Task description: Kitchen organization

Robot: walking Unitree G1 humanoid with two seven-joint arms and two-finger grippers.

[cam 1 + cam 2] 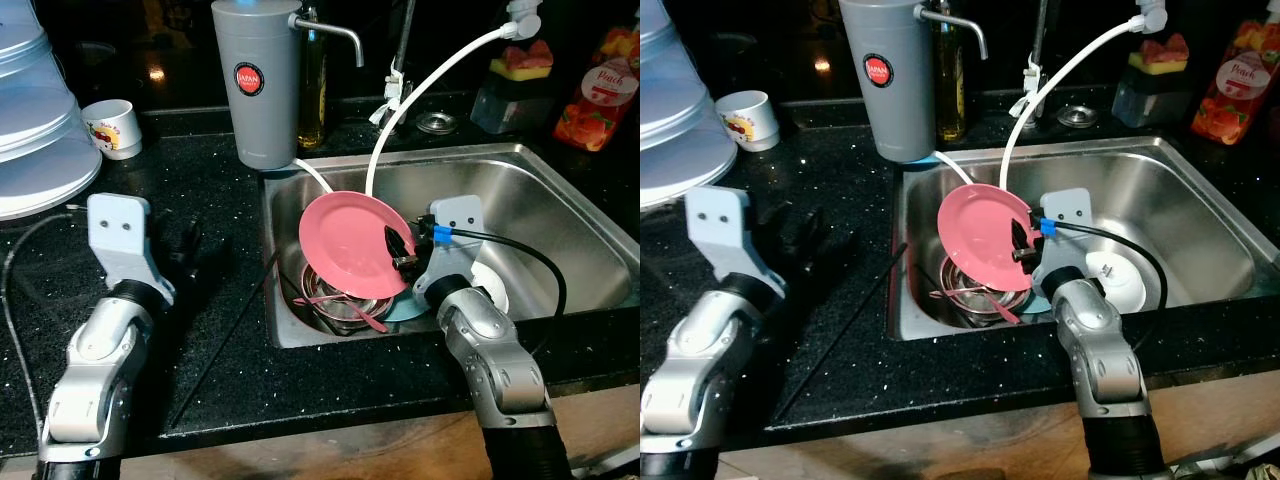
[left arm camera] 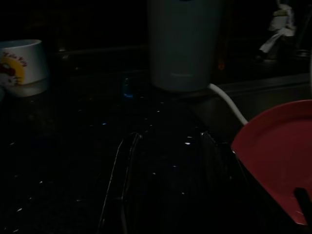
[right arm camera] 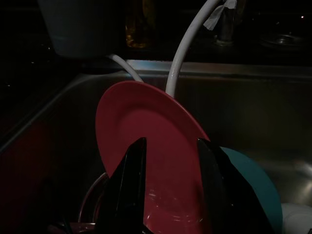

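Note:
A pink plate (image 1: pixel 350 243) hangs tilted on edge over the left part of the steel sink (image 1: pixel 560 215). My right gripper (image 1: pixel 400 250) is open in front of the plate's right part, both black fingers on the near side. Below the plate sits a metal bowl (image 1: pixel 345 305) with pink utensils in it, beside a teal plate (image 1: pixel 408 310) and a white dish (image 1: pixel 492 287). My left gripper (image 1: pixel 185 248) hovers low over the black counter (image 1: pixel 215 190) to the left of the sink, open, with nothing between its fingers (image 2: pixel 122 180).
A grey water filter jug (image 1: pixel 257 85) and an oil bottle (image 1: pixel 314 95) stand behind the sink's left corner. A white hose (image 1: pixel 425 80) arcs from the tap into the sink. A white cup (image 1: pixel 110 128) and stacked pale tubs (image 1: pixel 30 120) stand far left; a sponge holder (image 1: pixel 518 90) and peach bottle (image 1: pixel 598 92) far right.

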